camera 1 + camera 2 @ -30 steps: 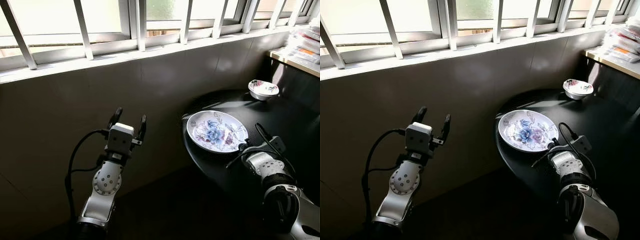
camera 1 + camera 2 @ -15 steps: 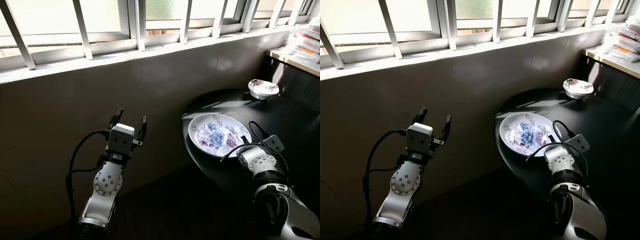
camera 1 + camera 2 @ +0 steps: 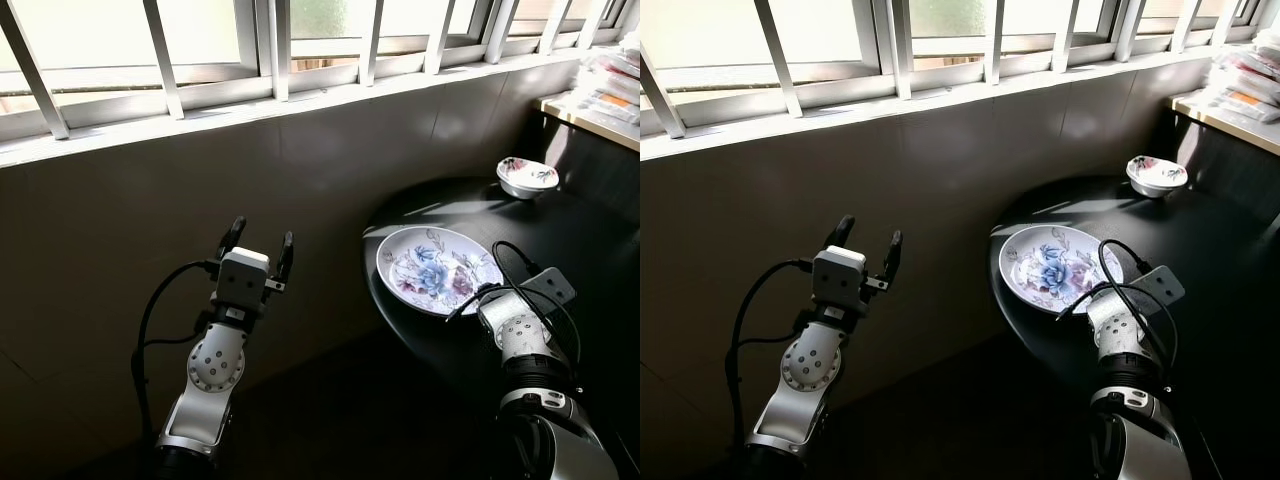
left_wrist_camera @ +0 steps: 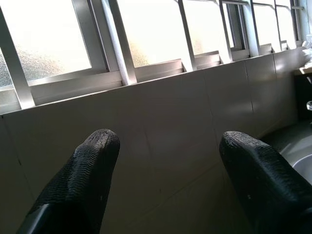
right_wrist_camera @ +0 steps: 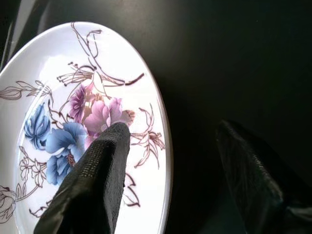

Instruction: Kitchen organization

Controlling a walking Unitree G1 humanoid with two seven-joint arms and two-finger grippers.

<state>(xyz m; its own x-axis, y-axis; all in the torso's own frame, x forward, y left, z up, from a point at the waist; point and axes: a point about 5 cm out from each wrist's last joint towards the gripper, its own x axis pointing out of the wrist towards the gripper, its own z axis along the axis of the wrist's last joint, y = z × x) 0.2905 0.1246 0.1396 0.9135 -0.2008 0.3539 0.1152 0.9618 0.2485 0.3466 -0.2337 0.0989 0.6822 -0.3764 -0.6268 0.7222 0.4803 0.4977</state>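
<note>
right gripper (image 5: 168, 161) spread wide, straddling the rim of the flowered plate (image 3: 436, 269) on the black table (image 3: 560, 240) — left gripper (image 3: 258, 245) wide, raised toward the wall.

**What the views leave unclear**

The right gripper (image 5: 165, 146) hides part of the plate (image 5: 58, 87), whose rim also runs off the wrist picture's edge. Beside the plate, the table (image 3: 1200, 240) is too dark to show its surface. Beyond the plate, the small bowl's (image 3: 527, 177) pattern is too small to read. The stacked packets (image 3: 605, 85) on the counter are cut off by the edge.
</note>
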